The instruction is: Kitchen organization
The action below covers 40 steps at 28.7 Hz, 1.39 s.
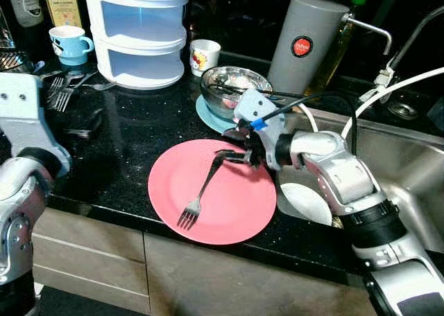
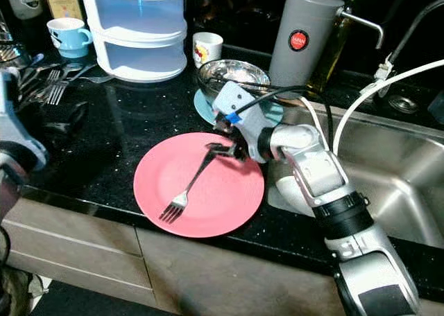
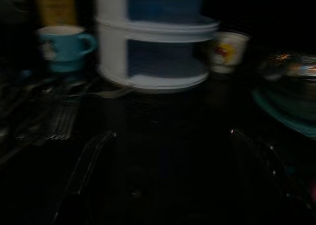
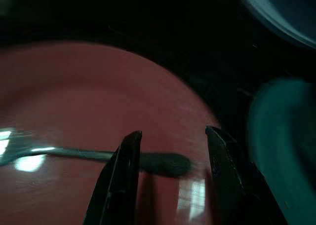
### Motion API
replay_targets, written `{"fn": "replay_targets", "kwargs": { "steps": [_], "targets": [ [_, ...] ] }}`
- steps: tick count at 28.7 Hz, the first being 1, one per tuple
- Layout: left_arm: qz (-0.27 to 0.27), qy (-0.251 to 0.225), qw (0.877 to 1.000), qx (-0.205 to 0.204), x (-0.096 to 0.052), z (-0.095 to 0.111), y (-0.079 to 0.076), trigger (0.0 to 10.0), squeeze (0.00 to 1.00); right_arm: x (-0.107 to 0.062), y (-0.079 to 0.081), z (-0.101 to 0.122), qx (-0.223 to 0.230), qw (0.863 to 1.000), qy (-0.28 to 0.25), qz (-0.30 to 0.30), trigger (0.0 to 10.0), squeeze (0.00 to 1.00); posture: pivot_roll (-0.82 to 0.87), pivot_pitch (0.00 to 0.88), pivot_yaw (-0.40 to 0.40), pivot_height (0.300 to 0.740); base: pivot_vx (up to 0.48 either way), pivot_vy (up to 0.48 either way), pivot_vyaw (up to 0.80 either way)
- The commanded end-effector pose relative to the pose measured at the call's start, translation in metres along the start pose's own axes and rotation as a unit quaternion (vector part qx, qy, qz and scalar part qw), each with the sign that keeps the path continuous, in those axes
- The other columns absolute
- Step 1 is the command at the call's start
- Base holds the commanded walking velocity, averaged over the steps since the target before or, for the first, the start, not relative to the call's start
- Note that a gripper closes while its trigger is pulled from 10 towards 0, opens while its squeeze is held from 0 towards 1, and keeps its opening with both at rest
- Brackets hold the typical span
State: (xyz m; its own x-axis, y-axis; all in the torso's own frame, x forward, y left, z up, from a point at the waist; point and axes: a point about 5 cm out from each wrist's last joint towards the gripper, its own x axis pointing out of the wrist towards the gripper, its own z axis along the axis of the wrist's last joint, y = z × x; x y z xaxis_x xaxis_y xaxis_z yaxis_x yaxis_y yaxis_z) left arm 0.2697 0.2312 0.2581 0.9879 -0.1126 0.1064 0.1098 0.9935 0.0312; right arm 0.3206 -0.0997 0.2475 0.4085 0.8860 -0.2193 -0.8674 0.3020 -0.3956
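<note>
A pink plate lies on the black counter near its front edge. A metal fork rests across it, tines toward the counter's edge. My right gripper hovers low over the plate's far rim at the fork's handle end. In the right wrist view its fingers stand apart, open, with the dark handle tip lying between them, not pinched. My left gripper is open above bare counter to the left, facing the white stacked container.
Behind the plate sit a steel bowl on a teal saucer, a white cup, a grey flask and a blue mug. Loose cutlery lies far left. The sink and a white dish are right.
</note>
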Motion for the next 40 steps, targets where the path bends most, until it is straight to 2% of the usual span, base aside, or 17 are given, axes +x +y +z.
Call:
{"fn": "replay_targets", "kwargs": {
  "steps": [1, 3, 7, 9, 13, 14, 15, 18, 19, 21, 23, 26, 29, 31, 35, 38, 40],
  "targets": [
    [-0.053, 0.012, 0.999, 0.006, -0.003, 0.0, -0.01, 10.0, 0.0, -0.006, 0.008, 0.008, -0.014, 0.999, -0.033, 0.039, 10.0, 0.0, 0.14, 0.0, -0.089, 0.74, 0.0, 0.0, 0.0],
    [-0.081, 0.025, 0.996, 0.018, -0.007, -0.001, -0.011, 10.0, 0.0, -0.006, 0.017, 0.011, -0.015, 0.996, -0.048, 0.067, 10.0, 0.0, 0.14, 0.0, -0.089, 0.74, 0.0, 0.0, 0.0],
    [-0.11, 0.036, 0.993, 0.011, -0.013, -0.001, -0.008, 10.0, 0.0, -0.005, 0.028, 0.014, -0.013, 0.993, -0.065, 0.097, 10.0, 0.0, 0.14, 0.0, -0.089, 0.74, 0.0, 0.0, 0.0],
    [-0.154, 0.048, 0.986, 0.029, -0.023, 0.002, -0.008, 10.0, 0.0, -0.004, 0.037, 0.016, -0.012, 0.989, -0.08, 0.125, 10.0, 0.0, 0.14, 0.0, -0.089, 0.74, 0.0, 0.0, 0.0],
    [-0.214, 0.077, 0.972, 0.059, -0.04, 0.005, -0.004, 10.0, 0.0, 0.0, 0.038, 0.008, -0.009, 0.992, -0.049, 0.12, 10.0, 0.0, 0.15, 0.0, -0.091, 0.74, 0.0, 0.0, 0.0],
    [-0.214, 0.077, 0.972, 0.059, -0.04, 0.005, -0.004, 10.0, 0.0, 0.0, 0.038, 0.008, -0.009, 0.992, -0.049, 0.12, 10.0, 0.0, 0.15, 0.0, -0.091, 0.74, 0.0, 0.0, 0.0],
    [-0.23, 0.087, 0.967, 0.069, -0.045, 0.006, -0.003, 10.0, 0.0, 0.003, 0.036, 0.004, -0.01, 0.993, -0.031, 0.11, 10.0, 0.0, 0.15, 0.0, -0.091, 0.74, 0.0, 0.0, 0.0],
    [-0.333, 0.126, 0.93, 0.087, -0.069, 0.004, -0.016, 10.0, 0.0, 0.006, 0.037, 0.0, -0.003, 0.994, -0.017, 0.106, 10.0, 0.0, 0.15, 0.0, -0.096, 0.74, 0.0, 0.0, 0.0],
    [-0.333, 0.126, 0.93, 0.087, -0.069, 0.004, -0.016, 10.0, 0.0, 0.006, 0.037, 0.0, -0.003, 0.994, -0.017, 0.106, 10.0, 0.0, 0.15, 0.0, -0.096, 0.74, 0.0, 0.0, 0.0],
    [-0.361, 0.131, 0.919, 0.086, -0.074, 0.003, -0.022, 10.0, 0.0, 0.006, 0.037, 0.0, -0.003, 0.995, -0.014, 0.103, 10.0, 0.0, 0.15, 0.0, -0.097, 0.74, 0.0, 0.0, 0.0],
    [-0.364, 0.13, 0.918, 0.085, -0.074, 0.003, -0.023, 10.0, 0.0, 0.006, 0.036, -0.001, -0.001, 0.995, -0.009, 0.095, 10.0, 0.0, 0.15, 0.0, -0.098, 0.74, 0.0, 0.0, 0.0],
    [-0.338, 0.123, 0.929, 0.087, -0.067, 0.003, -0.02, 10.0, 0.0, 0.01, 0.025, -0.004, 0.006, 0.999, 0.01, 0.05, 10.0, 0.0, 0.15, 0.0, -0.097, 0.74, 0.0, 0.0, 0.0],
    [-0.353, 0.119, 0.925, 0.08, -0.067, 0.003, -0.024, 10.0, 0.0, 0.014, 0.019, -0.003, 0.011, 1.0, 0.009, 0.023, 10.0, 0.0, 0.15, 0.0, -0.097, 0.74, 0.0, 0.0, 0.0],
    [-0.375, 0.116, 0.917, 0.069, -0.069, 0.001, -0.031, 10.0, 0.0, 0.014, 0.025, -0.001, -0.013, 0.999, 0.002, 0.043, 10.0, 0.0, 0.15, 0.0, -0.098, 0.74, 0.0, 0.0, 0.0],
    [-0.384, 0.118, 0.914, 0.064, -0.069, -0.002, -0.036, 10.0, 0.0, 0.016, 0.028, -0.004, -0.028, 0.998, 0.013, 0.049, 10.0, 0.0, 0.15, 0.0, -0.099, 0.74, 0.0, 0.0, 0.0],
    [-0.389, 0.114, 0.912, 0.056, -0.066, -0.006, -0.045, 10.0, 0.0, 0.022, 0.027, -0.009, 0.002, 0.999, 0.031, 0.03, 10.0, 0.0, 0.15, 0.0, -0.101, 0.74, 0.0, 0.0, 0.0],
    [-0.38, 0.103, 0.918, 0.05, -0.058, -0.007, -0.051, 10.0, 0.0, 0.03, 0.023, -0.006, 0.033, 0.999, 0.032, 0.001, 10.0, 0.0, 0.15, 0.0, -0.101, 0.74, 0.0, 0.0, 0.0]
  ]
}}
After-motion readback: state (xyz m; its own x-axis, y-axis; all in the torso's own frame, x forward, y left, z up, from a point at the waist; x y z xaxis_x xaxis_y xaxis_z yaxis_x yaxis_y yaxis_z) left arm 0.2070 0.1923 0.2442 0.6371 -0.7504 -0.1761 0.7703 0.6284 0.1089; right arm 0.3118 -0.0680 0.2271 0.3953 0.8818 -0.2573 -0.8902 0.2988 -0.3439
